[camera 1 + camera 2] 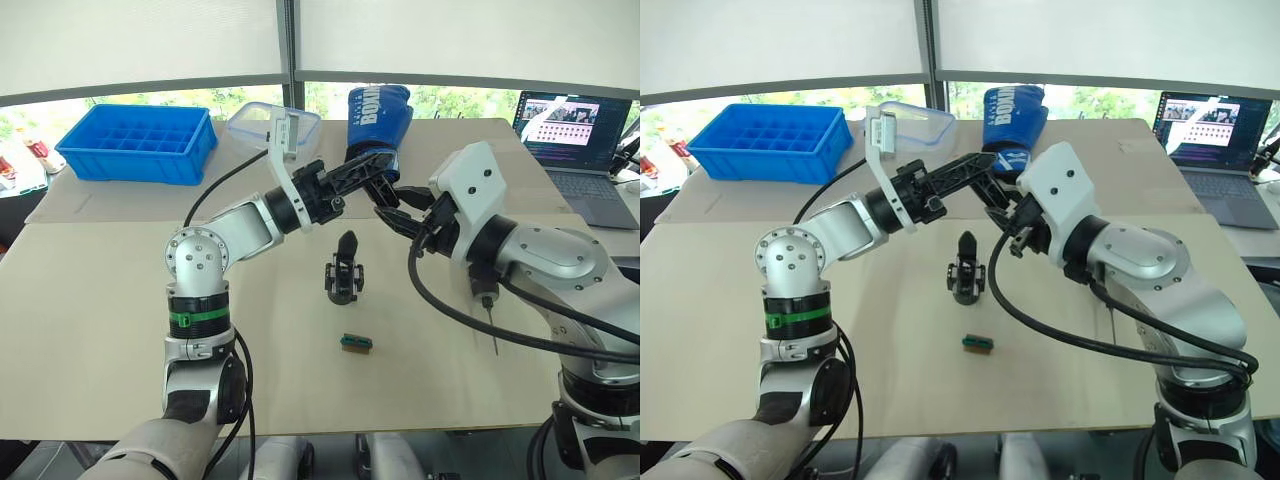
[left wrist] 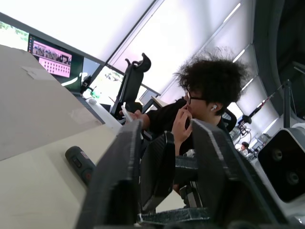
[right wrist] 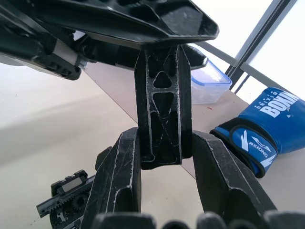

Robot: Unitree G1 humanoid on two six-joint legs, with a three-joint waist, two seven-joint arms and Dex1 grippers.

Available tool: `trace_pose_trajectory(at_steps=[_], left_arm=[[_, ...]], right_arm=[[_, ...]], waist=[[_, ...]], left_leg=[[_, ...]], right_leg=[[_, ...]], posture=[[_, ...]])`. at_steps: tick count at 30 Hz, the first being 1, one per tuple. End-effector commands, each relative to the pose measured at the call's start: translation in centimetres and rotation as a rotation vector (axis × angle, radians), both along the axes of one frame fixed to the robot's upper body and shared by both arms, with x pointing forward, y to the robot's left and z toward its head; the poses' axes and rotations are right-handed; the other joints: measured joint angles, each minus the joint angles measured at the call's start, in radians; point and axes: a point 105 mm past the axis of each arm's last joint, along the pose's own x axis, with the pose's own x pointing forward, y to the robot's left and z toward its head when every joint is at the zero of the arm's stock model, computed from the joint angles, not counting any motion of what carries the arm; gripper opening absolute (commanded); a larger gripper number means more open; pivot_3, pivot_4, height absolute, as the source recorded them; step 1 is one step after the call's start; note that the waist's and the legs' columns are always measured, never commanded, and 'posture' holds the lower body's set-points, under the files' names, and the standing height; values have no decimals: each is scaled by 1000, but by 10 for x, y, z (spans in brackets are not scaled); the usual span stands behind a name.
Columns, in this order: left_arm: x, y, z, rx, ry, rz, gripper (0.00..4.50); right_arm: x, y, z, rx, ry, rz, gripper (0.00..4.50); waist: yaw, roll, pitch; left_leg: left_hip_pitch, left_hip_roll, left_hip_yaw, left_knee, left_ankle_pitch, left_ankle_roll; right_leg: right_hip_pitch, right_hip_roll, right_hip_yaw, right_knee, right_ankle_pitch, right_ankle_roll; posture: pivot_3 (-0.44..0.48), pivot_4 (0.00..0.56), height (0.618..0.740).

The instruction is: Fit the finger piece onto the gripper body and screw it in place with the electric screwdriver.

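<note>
Head view: both claws meet above the small black gripper body (image 1: 343, 270) on the beige counter (image 1: 100, 300).

Left wrist view: left claw (image 2: 164, 164) clamps the black tapered plastic finger piece (image 2: 157, 171).

Right wrist view: right claw (image 3: 164, 155) grips its other end.

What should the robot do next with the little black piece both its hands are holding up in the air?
Probably open the right end effector and let go. Both it and the left end effector clamp the finger piece in mid-air, above the gripper body on the table, so one must release before fitting.
</note>
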Motion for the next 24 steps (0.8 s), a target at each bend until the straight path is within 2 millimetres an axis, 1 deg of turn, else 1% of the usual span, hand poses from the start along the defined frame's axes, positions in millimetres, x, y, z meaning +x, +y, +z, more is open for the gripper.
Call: trace_pose_trajectory(at_steps=[1, 7, 9, 12, 13, 14, 16, 19, 20, 22, 24], left_arm=[[-7, 1, 16, -41, -63, -7, 0], [-6, -1, 15, -26, -70, -14, 0], [-7, -3, 16, 8, -100, -39, 0], [-18, -10, 11, 159, -274, -129, 0], [-23, -11, 8, 196, -321, -180, 0], [-30, -11, 6, 235, -380, -249, 0], [-38, -9, 3, 294, -467, -361, 0], [-40, -6, 6, 334, -526, -469, 0], [-40, -6, 7, 340, -535, -494, 0], [-41, -8, 10, 353, -563, -546, 0], [-42, -9, 11, 358, -580, -573, 0]], right_arm=[[-4, 0, 16, 23, -78, -5, 1138], [-6, 1, 22, 21, -120, -2, 1138], [-9, 2, 24, 17, -119, 30, 2178], [-15, 1, 24, -14, -63, 117, 3194], [-18, 0, 22, -22, -11, 168, 3532], [-24, -2, 20, 0, 84, 251, 3846], [-34, -7, 20, 50, 243, 371, 3846], [-42, -12, 20, 104, 421, 489, 3846], [-42, -13, 20, 114, 455, 510, 3846], [-44, -8, 17, 121, 526, 569, 3846], [-42, -3, 16, 123, 554, 589, 3846]], waist=[[0, 0, 0], [0, 0, 0], [0, 0, 0], [-1, 0, 0], [-1, 0, 0], [-1, 0, 0], [-2, 0, 0], [0, 0, 0], [-1, 0, 0], [-1, 0, 0], [-3, 0, 0]], left_leg=[[0, 0, 0, 0, 0, 0], [0, 0, 0, 0, 0, 0], [0, 0, 0, 0, 0, 0], [0, 0, 0, 0, 0, 0], [0, 0, 0, 0, 0, 0], [0, 0, 0, 0, 0, 0], [0, 0, 0, 0, 0, 1], [0, 0, 0, 0, 1, 3], [0, 1, 0, 0, 1, 4], [0, 1, 0, -1, 0, 4], [0, 1, 0, -1, 0, 5]], right_leg=[[0, 0, 0, 0, 0, 0], [0, 0, 0, 0, 0, 0], [0, 0, 0, 0, 0, 0], [0, 1, 0, 0, 0, 0], [0, 1, 0, 0, 0, 0], [1, 1, 0, 0, 0, 0], [2, 1, 0, -3, 0, 0], [2, 1, 0, -4, 0, -1], [2, -1, 0, -4, 0, -1], [2, -4, 0, -4, 0, -1], [2, -5, 1, -4, 0, -1]], posture=[[0, 150, 740], [0, 150, 740], [0, 150, 740], [0, 150, 740], [0, 150, 740], [0, 150, 740], [0, 150, 740], [0, 150, 740], [0, 150, 740], [0, 150, 740], [0, 150, 740]])
